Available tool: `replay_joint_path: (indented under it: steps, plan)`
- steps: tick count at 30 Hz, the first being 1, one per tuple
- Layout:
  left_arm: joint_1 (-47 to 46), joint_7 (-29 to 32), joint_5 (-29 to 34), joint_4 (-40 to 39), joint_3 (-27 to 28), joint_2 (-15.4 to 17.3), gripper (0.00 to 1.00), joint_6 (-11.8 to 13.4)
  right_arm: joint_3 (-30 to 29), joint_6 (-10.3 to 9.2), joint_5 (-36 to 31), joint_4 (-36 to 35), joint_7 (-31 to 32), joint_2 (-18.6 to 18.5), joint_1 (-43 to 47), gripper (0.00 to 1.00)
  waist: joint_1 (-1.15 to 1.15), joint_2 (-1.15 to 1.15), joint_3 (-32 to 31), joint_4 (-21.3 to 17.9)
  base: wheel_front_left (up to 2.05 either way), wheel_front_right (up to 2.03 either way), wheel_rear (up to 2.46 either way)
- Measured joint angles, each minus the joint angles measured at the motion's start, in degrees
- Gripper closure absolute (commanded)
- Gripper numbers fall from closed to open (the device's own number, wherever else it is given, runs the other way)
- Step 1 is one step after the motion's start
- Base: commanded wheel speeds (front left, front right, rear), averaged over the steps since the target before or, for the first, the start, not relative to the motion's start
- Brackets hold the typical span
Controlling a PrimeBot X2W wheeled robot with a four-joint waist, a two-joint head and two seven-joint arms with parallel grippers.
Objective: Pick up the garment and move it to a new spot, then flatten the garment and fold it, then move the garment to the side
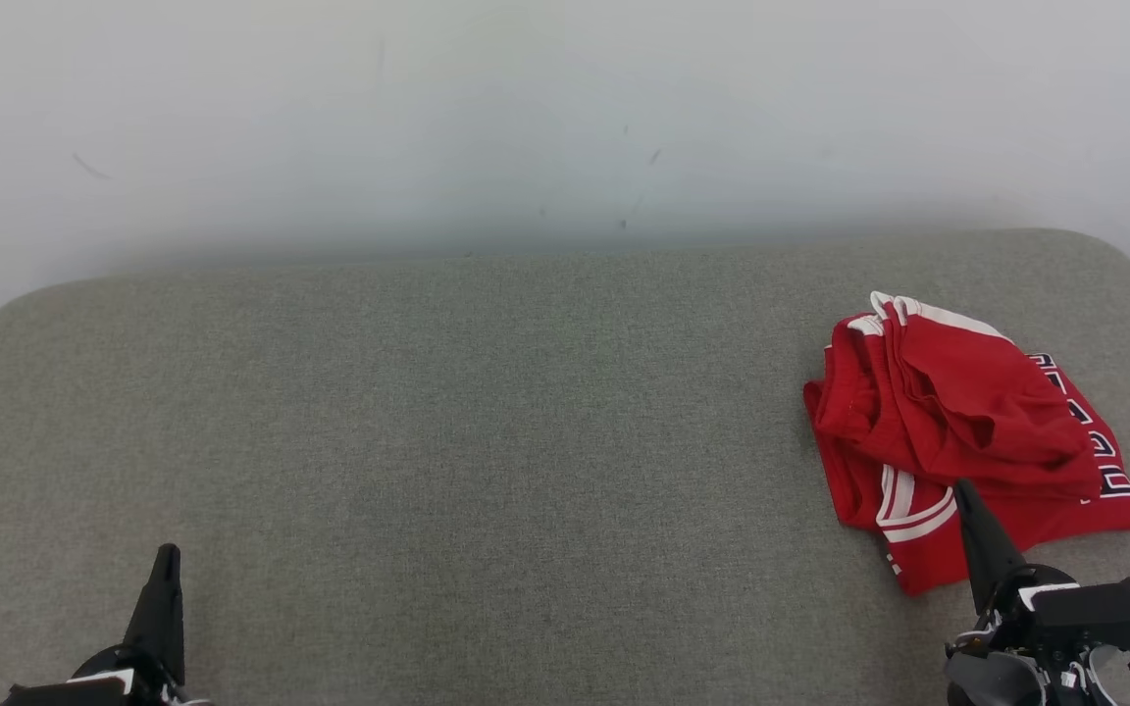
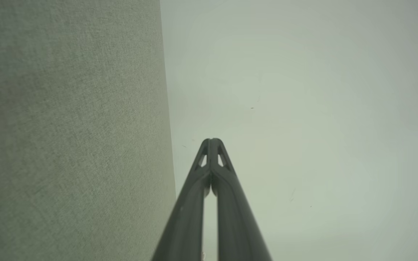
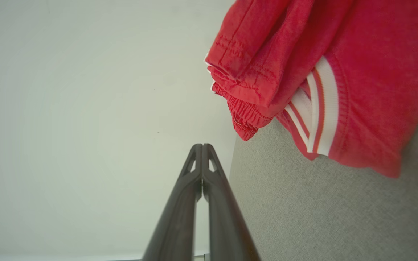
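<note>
Head camera downward; wrist cameras low, toward wall (image 2: 303, 108)

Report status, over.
Left gripper shut, empty. Right gripper shut, empty, close by red garment. Garment bunched at right of grey cushion, not picked up. Nothing between.

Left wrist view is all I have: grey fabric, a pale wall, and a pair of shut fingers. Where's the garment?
Observer: The red garment lies bunched up on the right side of the grey cushion, as the head view shows.
Operator: Is the right arm holding it?
Observer: No. In its own wrist view, the right gripper has its fingers shut on nothing, with the garment off to one side of them.
Operator: How far is my left arm from the garment?
Observer: The left gripper sits at the near left of the cushion, well away from the garment.
</note>
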Motion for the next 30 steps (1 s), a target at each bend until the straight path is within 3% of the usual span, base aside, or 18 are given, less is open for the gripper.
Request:
replay_joint_path:
  steps: [30]
  plan:
    - [0.0,0.0,0.0,-0.02,-0.01,0.0,1.0,0.0,0.0,0.0,0.0,-0.03,0.0,0.0,0.0,1.0,0.0,0.0,0.01,0.0,0.0,0.0,0.0]
